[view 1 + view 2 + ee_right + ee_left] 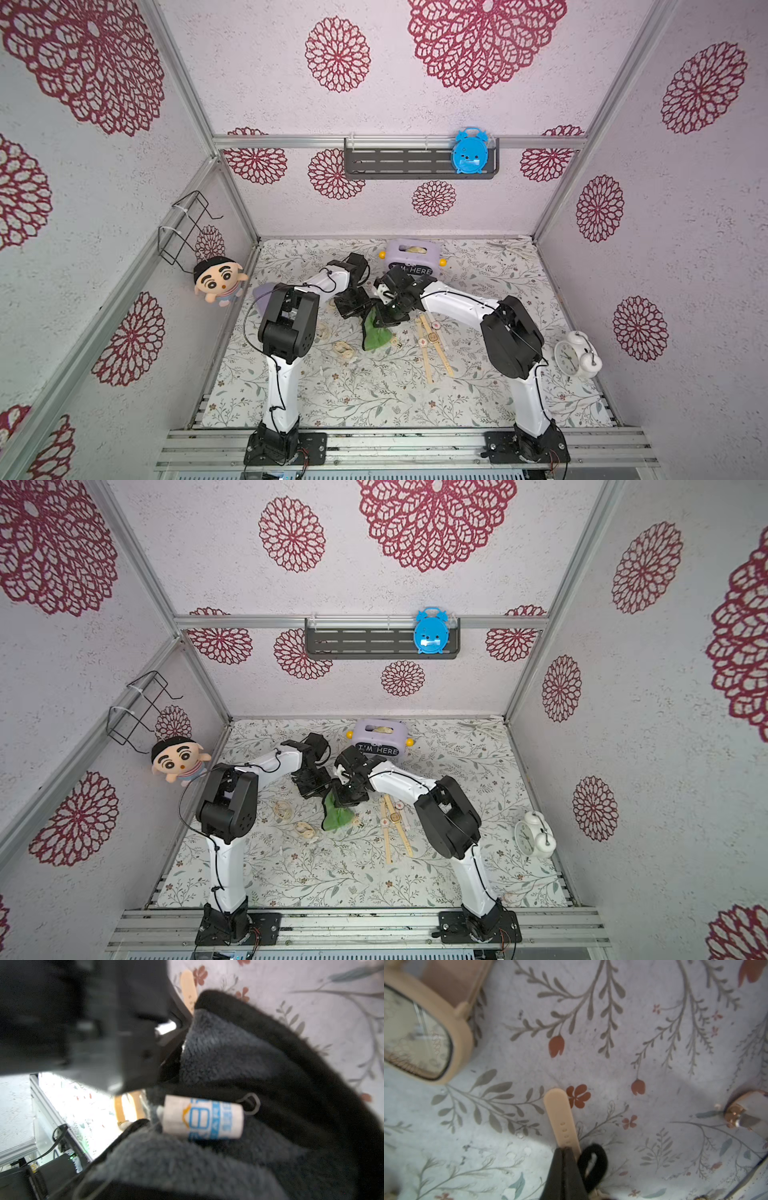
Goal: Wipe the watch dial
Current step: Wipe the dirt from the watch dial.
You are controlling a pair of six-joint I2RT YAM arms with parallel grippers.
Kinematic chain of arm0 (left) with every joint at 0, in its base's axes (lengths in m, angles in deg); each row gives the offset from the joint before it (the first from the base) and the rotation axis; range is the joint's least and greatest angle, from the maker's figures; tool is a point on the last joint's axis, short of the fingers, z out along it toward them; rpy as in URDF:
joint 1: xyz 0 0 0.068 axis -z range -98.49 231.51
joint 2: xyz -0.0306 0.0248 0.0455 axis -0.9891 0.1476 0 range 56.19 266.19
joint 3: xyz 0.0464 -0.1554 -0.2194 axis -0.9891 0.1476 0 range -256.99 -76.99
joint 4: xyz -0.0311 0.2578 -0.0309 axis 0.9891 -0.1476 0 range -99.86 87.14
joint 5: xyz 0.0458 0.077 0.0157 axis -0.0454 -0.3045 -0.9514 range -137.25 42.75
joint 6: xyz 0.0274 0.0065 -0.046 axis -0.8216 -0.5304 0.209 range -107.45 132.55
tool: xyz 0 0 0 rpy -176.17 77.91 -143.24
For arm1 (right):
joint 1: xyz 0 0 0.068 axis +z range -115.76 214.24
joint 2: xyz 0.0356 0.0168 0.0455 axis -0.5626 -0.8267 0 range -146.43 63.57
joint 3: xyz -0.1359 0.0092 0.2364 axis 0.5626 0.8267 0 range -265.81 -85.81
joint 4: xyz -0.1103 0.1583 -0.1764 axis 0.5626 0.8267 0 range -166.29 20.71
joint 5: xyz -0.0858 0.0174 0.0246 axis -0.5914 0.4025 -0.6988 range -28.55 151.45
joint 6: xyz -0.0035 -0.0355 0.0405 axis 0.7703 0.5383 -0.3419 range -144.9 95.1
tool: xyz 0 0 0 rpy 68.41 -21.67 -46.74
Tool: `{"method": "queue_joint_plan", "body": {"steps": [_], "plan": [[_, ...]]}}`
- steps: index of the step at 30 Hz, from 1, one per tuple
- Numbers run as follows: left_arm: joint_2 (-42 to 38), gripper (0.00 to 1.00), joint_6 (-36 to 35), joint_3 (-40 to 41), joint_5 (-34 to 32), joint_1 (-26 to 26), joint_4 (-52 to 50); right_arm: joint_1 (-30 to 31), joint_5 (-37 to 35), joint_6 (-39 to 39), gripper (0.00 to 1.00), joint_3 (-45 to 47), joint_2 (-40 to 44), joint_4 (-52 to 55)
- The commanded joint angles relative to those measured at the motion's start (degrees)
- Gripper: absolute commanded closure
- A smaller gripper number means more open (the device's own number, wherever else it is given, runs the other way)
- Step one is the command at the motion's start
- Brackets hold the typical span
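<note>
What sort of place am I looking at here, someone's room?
Probably a robot test booth dressed as a room: aluminium frame, left arm and right arm bolted down, watches on a floral tabletop.

Beige watch (pixel 460 1043) cut off by the left wrist view's edge, its dial (pixel 415 1043) blurred; cloth label (pixel 202 1119) unreadable

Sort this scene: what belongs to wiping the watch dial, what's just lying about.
Job: beige watch strap in left gripper; cloth in right gripper.
Lying about: white alarm clock, blue clock, plush doll, purple box, flat watches.
</note>
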Motion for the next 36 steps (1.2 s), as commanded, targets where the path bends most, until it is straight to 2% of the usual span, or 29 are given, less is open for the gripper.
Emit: {"method": "queue_joint_plan", "body": {"steps": [1, 6, 19, 27, 36], "plan": [[3.49, 1.0, 0.17, 1.54, 1.97, 1.57, 3.92, 0.61, -2.98, 1.86, 1.0, -0.05, -2.27, 1.57], [3.82, 1.0, 0.35, 1.71, 2.08, 1.63, 4.21, 1.8, -10.61, 4.77, 1.0, 0.23, -5.82, 7.4], [4.94, 1.0, 0.27, 0.88, 2.65, 1.63, 4.5, 2.86, -28.17, 6.5, 1.0, 3.52, -1.88, 16.78], [5.59, 1.0, -0.7, 0.13, 2.75, 1.52, 3.82, 2.77, -30.4, 6.05, 1.0, 3.6, -0.19, 21.78], [6.0, 1.0, -1.31, -0.72, 2.93, 1.48, 3.4, 1.29, -31.75, 7.12, 1.0, -7.17, 0.36, 30.55]]}}
